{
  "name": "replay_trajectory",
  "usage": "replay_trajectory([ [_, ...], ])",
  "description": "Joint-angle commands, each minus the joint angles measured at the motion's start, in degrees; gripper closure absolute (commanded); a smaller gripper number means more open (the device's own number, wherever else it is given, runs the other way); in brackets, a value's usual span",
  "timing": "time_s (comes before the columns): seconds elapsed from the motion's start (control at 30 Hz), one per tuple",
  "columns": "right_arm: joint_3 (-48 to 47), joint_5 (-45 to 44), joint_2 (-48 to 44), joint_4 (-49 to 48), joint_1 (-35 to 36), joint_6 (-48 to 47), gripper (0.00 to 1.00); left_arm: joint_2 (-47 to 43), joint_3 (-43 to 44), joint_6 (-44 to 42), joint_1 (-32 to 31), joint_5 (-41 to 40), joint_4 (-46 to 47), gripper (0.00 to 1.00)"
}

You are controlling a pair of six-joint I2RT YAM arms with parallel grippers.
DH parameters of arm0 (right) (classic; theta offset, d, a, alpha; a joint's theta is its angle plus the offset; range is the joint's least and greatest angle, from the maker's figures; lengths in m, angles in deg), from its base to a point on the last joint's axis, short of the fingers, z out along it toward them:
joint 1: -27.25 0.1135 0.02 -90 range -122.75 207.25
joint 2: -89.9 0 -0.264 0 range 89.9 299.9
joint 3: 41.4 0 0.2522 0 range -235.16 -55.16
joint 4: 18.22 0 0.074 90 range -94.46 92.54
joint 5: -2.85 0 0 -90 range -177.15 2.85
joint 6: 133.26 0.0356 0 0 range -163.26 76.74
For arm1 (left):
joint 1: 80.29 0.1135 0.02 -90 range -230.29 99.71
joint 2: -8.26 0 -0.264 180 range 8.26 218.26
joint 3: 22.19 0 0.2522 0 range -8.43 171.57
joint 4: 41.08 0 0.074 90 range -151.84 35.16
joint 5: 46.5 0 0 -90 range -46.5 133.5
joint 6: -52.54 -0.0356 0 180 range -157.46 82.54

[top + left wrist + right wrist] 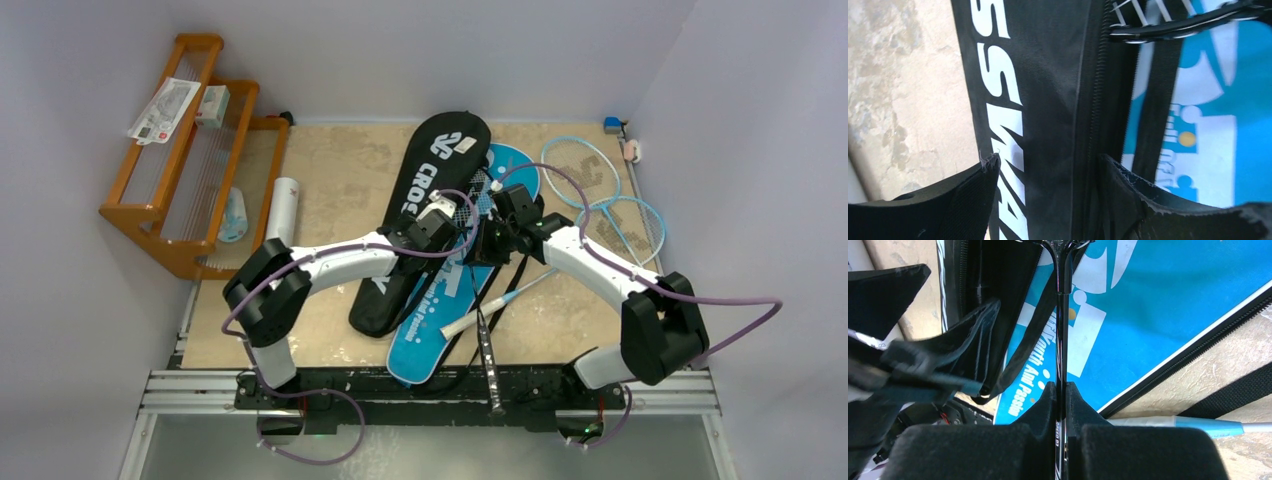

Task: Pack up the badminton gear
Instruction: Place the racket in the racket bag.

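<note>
Right gripper, mine, is clamped on the shaft of the black racket over the blue cover; my left gripper hangs, jaws apart, above the zip edge of the black cover, gripping nothing

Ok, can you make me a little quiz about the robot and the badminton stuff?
1. True or false: the right hand is shut on the shaft of the black racket.
2. Which hand hangs open over the black cover, left or right?
3. Fill in: ___ light-blue rackets lie at the far right of the table.
Key: 1 true. 2 the left hand. 3 two.
</note>
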Motion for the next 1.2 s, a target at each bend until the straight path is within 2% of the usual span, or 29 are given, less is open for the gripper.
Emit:
replay_trajectory([
  [0.0, -2.0, 2.4, -0.7, -4.9, 0.3, 0.1, 1.0, 1.0, 0.8, 0.8, 0.0, -9.1, 4.2, 0.36],
  [0.07, -1.7, 2.2, -0.8, -5.6, 0.2, 0.1, 1.0, -0.8, -1.2, 0.9, 0.9, -7.5, 7.3, 0.42],
  [0.13, -1.5, 2.1, -0.7, -6.0, 0.2, 0.1, 1.0, -2.0, -2.2, 0.8, 1.8, -5.7, 8.9, 0.55],
  [0.3, -1.5, 2.3, 0.1, -7.0, 0.3, 0.1, 1.0, -2.8, -2.2, -1.0, 2.0, -8.1, 8.8, 0.97],
  [0.33, -1.6, 2.3, 0.2, -7.1, 0.3, 0.2, 1.0, -3.8, -2.7, -1.4, 2.0, -8.0, 9.5, 1.0],
  [0.47, -1.5, 2.2, 1.0, -8.2, 0.3, 0.3, 1.0, -9.2, -4.4, -4.4, 1.5, -1.5, 11.0, 1.0],
  [0.63, -2.4, 2.0, 2.8, -9.2, 0.2, 0.6, 1.0, -12.9, -3.5, -4.7, 0.6, 8.5, 7.4, 1.0],
  [0.83, -3.5, -0.6, 5.3, -8.4, 0.3, 3.9, 1.0, -14.6, -3.5, 0.0, 0.6, 21.3, 1.0, 1.0],
  [1.17, -7.5, -11.5, 12.0, -10.7, 0.2, 16.5, 1.0, -19.4, -8.6, 7.6, 0.3, 34.7, 4.2, 1.0],
])
